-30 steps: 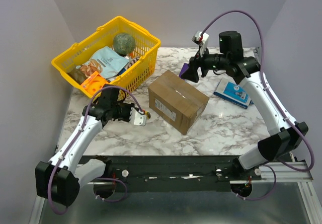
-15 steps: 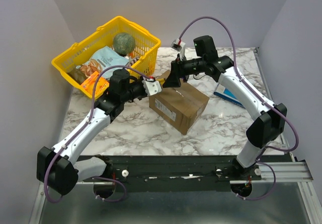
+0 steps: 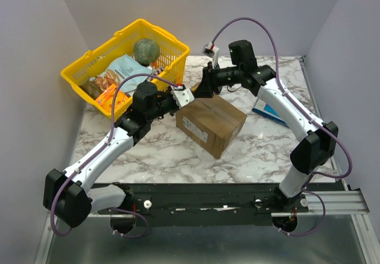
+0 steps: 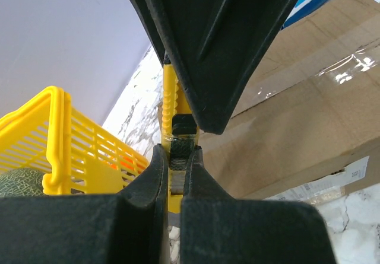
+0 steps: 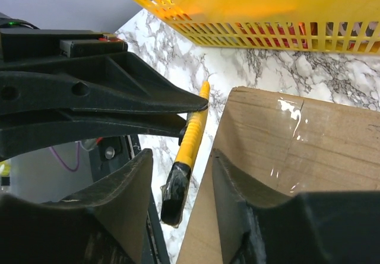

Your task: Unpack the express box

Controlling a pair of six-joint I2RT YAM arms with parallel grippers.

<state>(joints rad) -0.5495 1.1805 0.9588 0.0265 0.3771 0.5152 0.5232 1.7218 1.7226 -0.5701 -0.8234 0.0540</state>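
Left end effector (image 4: pixel 177 151) — one yellow cutter (image 4: pixel 169 95)

Plain brown all over the rectangular cardboard express box (image 3: pixel 211 123), with a glossy clear tape stripe and a small white label printed in black. Bright yellow on the slotted plastic shopping basket (image 3: pixel 163 80) and the slim plastic utility knife (image 5: pixel 191 134), black at its butt. White veined with grey across the marble tabletop (image 3: pixel 267 151). Matte black on the left gripper (image 4: pixel 176 154) and right gripper (image 5: pixel 180 157). Purple on the thin cables (image 3: pixel 243 19).
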